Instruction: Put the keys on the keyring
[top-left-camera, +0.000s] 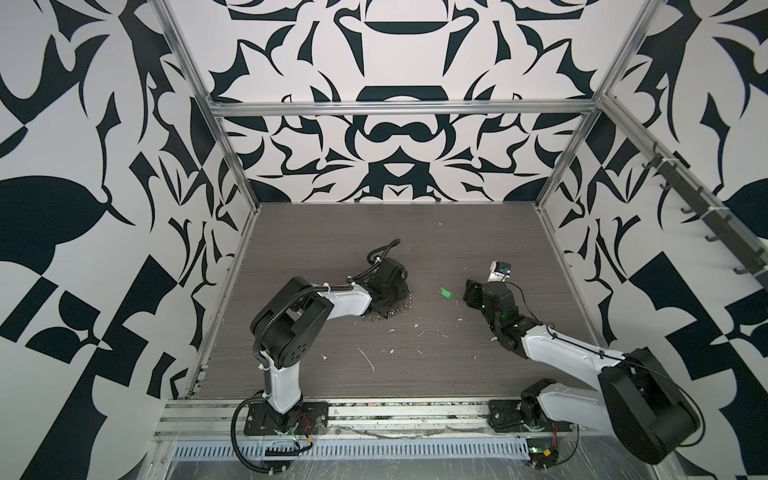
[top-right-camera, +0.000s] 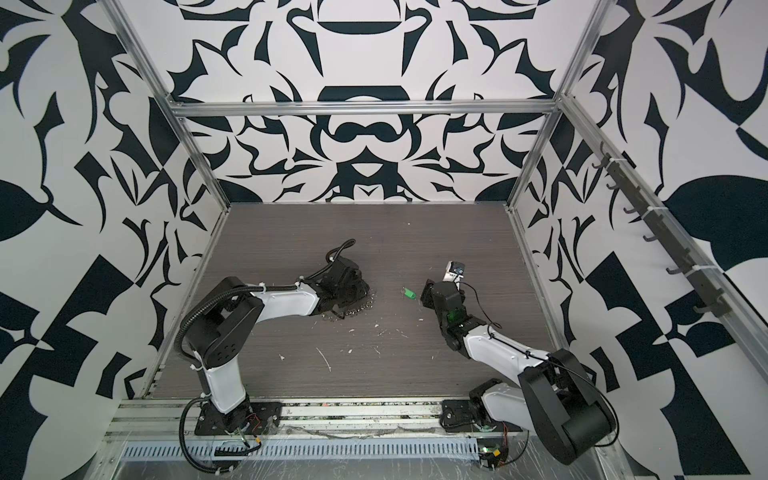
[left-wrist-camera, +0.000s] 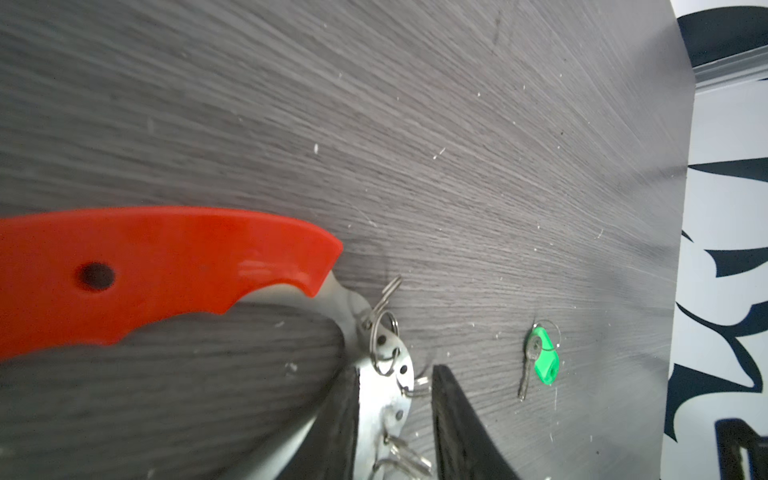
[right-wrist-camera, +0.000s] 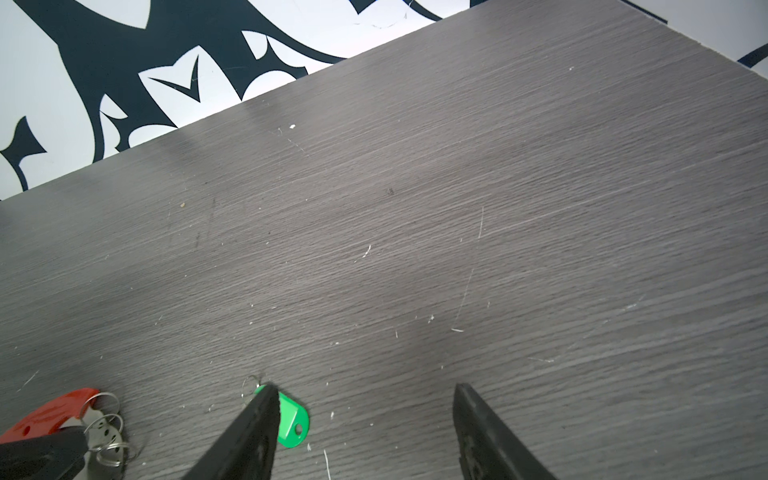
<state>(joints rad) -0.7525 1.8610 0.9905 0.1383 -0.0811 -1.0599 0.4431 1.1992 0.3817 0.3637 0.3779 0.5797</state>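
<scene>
At the left end effector (left-wrist-camera: 395, 370): stands partway open, low over the tabletop, astride the perforated silver metal band of the keyring (left-wrist-camera: 384, 399), a large loop hung with many small silver split rings and carrying a curved red-orange plastic segment (left-wrist-camera: 166, 266). Presses one black finger (left-wrist-camera: 338, 415) against the band and leaves a narrow gap, with small rings in it, on the side of the opposite finger. Cannot tell whether that amounts to a firm hold.

At the right end effector (right-wrist-camera: 363, 388): gapes wide and holds nothing. Overlaps, with one fingertip (right-wrist-camera: 266, 399), one end of the small, oblong, bright green plastic key tag (right-wrist-camera: 293, 419) in the right wrist view. Cannot tell whether touching it or just above it.

Farther out: finds the key tag flat on the dark grey wood-grain tabletop (top-left-camera: 374, 232), near its middle, between the two end effectors in both top views. Shows, in the left wrist view, a small silver key (left-wrist-camera: 534, 345) and a thin wire ring joined to the tag. Places the keyring apart from the tag, on the left arm's side, mostly hidden under that arm's wrist in both top views, with only a row of silver rings (top-left-camera: 390, 313) peeking out. Leaves white flecks (top-left-camera: 368, 359) scattered over the near half of the tabletop.
</scene>
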